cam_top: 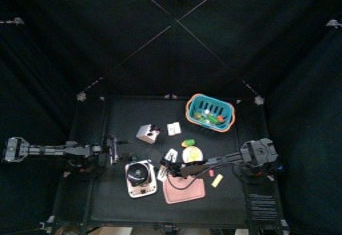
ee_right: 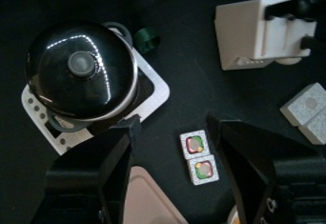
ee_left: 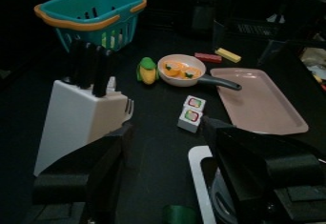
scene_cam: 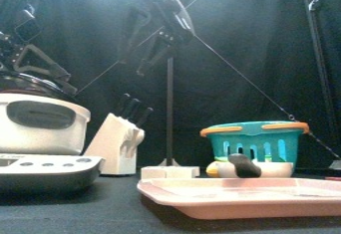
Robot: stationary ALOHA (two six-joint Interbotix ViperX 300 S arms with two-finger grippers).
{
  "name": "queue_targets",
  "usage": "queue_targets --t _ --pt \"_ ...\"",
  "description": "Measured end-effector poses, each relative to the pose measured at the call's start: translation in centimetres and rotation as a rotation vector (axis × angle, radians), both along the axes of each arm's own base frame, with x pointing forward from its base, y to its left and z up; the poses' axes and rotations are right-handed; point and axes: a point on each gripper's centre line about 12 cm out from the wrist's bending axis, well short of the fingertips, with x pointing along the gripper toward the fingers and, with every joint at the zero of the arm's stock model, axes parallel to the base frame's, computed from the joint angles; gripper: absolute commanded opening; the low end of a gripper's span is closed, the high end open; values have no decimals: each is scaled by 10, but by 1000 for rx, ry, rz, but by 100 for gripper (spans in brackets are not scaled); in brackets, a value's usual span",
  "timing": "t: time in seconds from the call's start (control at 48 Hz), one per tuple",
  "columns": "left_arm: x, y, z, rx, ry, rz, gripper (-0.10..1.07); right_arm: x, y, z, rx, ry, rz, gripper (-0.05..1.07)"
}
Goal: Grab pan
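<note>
The pan (ee_left: 182, 68) is small and round with a pale rim, a dark handle and bits of toy food inside. It lies on the table between the teal basket (ee_left: 90, 13) and the pink board (ee_left: 261, 99). From above, the pan (cam_top: 195, 155) sits just beside the right arm's forearm. My right gripper (ee_right: 173, 129) is open, hanging over two small cards (ee_right: 195, 157) near the rice cooker (ee_right: 83, 71); the pan's edge just shows at the bottom of that view. At the table's left side, my left gripper (ee_left: 169, 142) stands open and empty, far from the pan.
A white knife block (cam_top: 147, 132) stands left of centre, and a rice cooker (cam_top: 138, 176) at the front. The teal basket (cam_top: 210, 109) is at the back right. Toy corn (ee_left: 147, 71) lies beside the pan. The pink board (cam_top: 185, 187) lies at the front.
</note>
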Motion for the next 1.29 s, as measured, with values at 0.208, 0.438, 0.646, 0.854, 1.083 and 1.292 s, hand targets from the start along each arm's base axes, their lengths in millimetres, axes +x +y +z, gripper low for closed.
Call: queue_targets --t 0.208,0.438,0.646,0.854,1.083,1.292 --pt "5 -3 9 17 -29 -24 94 -37 3 -18 56 -51 -47 90" --pt "9 -8 17 65 -52 -66 94 -83 2 -28 74 -102 -102 90" --pt "17 -15 33 70 -96 -108 94 -120 -6 -41 90 -126 -153 90" --pt "29 -17 46 66 -118 -120 94 -145 -14 -60 100 -103 -191 90" --pt "51 -18 49 43 -104 -121 94 -161 -19 -67 98 -81 -203 90" --pt "72 -22 52 36 -117 -137 94 -178 -25 -65 147 -88 -253 90"
